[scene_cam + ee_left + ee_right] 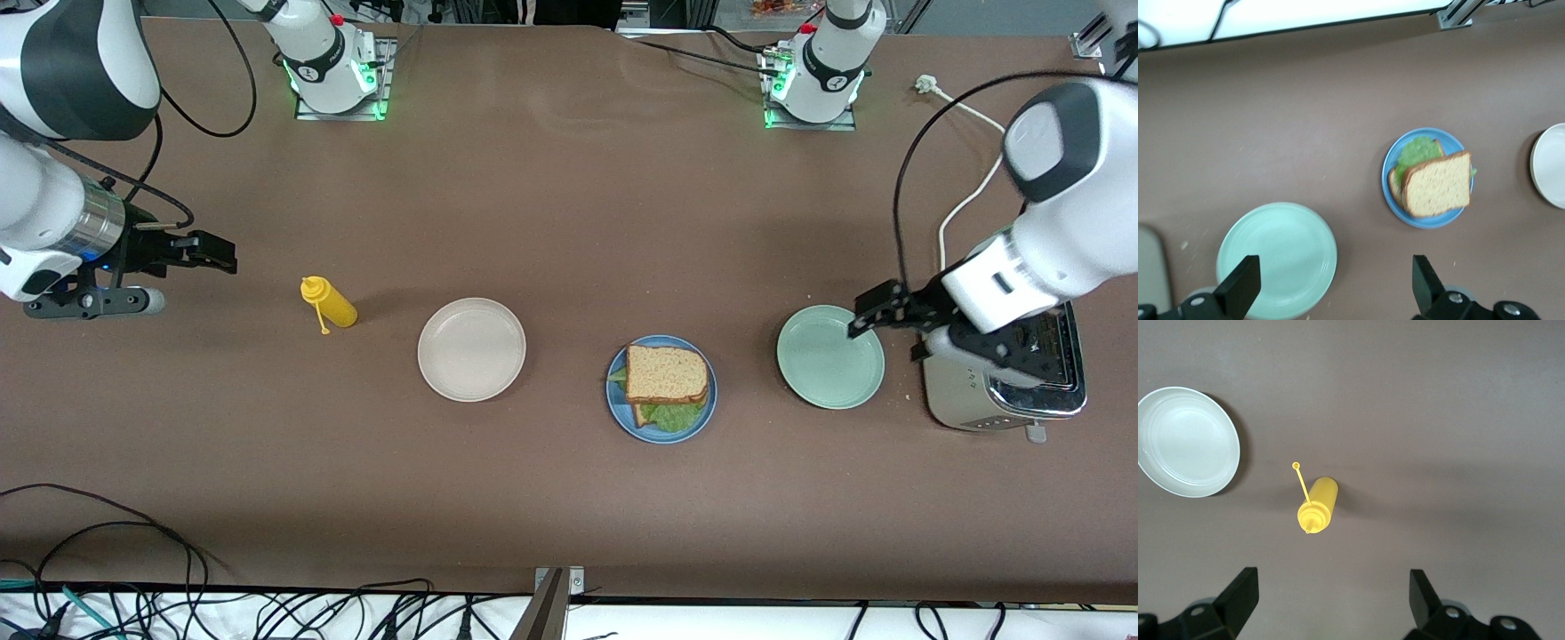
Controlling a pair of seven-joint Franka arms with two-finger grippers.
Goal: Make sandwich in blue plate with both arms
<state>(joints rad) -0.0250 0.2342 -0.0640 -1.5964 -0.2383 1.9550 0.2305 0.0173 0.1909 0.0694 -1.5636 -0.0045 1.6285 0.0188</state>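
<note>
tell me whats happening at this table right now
Nothing is being held. The sandwich sits assembled on the blue plate, lettuce poking out. The left gripper hangs open over the pale green plate, beside the toaster; the right gripper is open near the yellow bottle.

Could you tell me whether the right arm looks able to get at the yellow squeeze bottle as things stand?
Probably yes. The right gripper is open and empty, off toward its own end of the table, and the squeeze bottle stands alone on the table with nothing between them; the white plate sits clear of it.
</note>
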